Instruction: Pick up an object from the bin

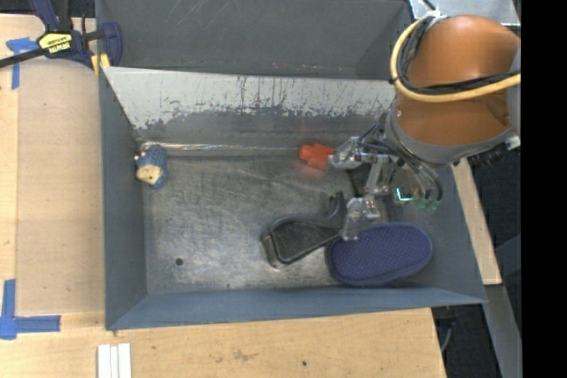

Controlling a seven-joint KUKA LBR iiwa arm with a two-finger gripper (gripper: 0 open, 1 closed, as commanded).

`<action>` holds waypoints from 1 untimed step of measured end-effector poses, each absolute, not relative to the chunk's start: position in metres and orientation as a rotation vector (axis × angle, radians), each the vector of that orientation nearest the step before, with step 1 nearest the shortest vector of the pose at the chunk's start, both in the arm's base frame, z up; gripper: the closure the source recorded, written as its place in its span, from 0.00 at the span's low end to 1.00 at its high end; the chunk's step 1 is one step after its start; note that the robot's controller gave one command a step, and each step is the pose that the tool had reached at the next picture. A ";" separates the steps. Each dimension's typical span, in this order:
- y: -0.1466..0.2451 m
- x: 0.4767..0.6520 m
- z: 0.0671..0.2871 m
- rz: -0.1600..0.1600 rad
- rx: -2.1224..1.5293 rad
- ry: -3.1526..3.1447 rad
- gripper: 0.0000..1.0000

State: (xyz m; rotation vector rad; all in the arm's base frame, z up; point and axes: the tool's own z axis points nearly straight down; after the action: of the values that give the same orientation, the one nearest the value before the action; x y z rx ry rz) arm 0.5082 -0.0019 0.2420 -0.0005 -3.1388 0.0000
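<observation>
Approach step: end effector (pixel 353 189), spread and empty, sits between orange piece (pixel 312 155) and black flat object (pixel 297 239); next, centre on one and close.

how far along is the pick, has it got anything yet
Nothing looks lifted: the orange piece, black flat tool and blue oval pouch all lie on the floor of the bin. The gripper is down among them. Grasp and lift remain.
</observation>
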 end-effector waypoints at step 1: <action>-0.014 0.515 0.102 0.001 0.047 -3.136 0.00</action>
State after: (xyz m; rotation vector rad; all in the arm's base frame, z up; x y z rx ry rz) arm 0.5154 -0.0144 0.1021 0.0470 -3.1361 0.0006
